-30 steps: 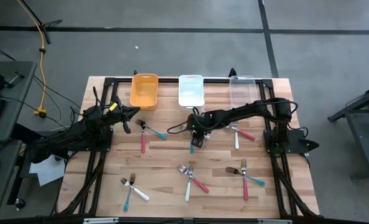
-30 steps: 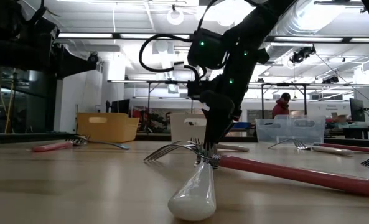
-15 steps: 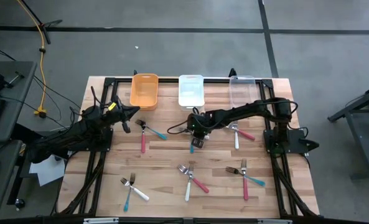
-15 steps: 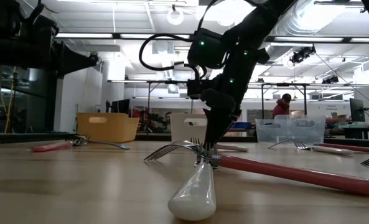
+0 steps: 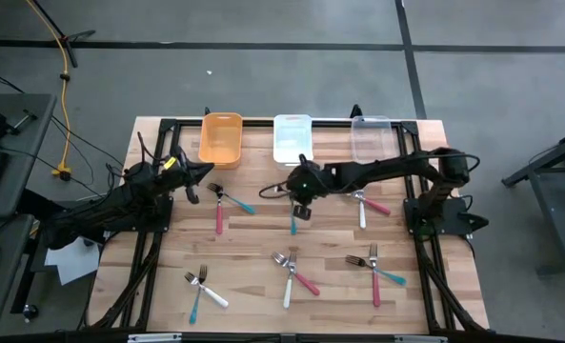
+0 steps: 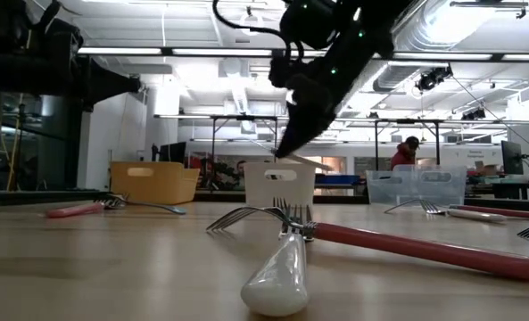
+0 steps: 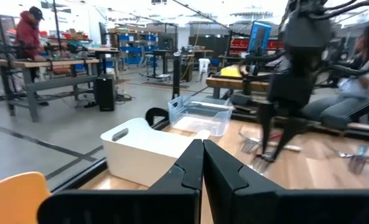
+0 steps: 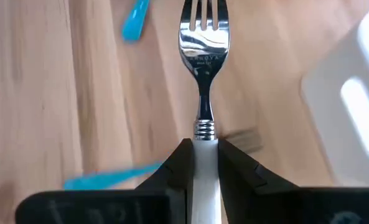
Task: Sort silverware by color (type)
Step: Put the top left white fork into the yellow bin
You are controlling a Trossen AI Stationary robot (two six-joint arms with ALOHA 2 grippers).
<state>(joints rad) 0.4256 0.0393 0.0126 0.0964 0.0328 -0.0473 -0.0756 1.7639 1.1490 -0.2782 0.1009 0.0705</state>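
1. Nearest the desk's point(image 5: 263, 276) front edge, several forks are seen lying flat: a crossed white-and-pink pair point(image 5: 292, 272) well in front of the white bin point(image 5: 292, 139), with further forks to either side of it.
2. Between that pair and the white bin, the right gripper point(image 8: 201, 163) is clamped on the white-handled fork point(image 8: 203, 74), held off the desk with its tines pointing forward, just in front of the bin.
3. The fork is judged light and rigid, its slim plastic handle smooth and apt to slip or swivel; hold is best taken on the handle just behind the metal collar, as is done here.
4. A teal-handled fork point(image 5: 293, 225) is left on the desk beneath the gripper.
5. The left gripper point(image 7: 202, 171) is parked with its fingers together, to the left of the white bin and near the orange bin point(image 5: 221, 138).
6. Farthest back, the orange, white and clear bins point(image 5: 371, 140) are lined along the desk's rear edge.
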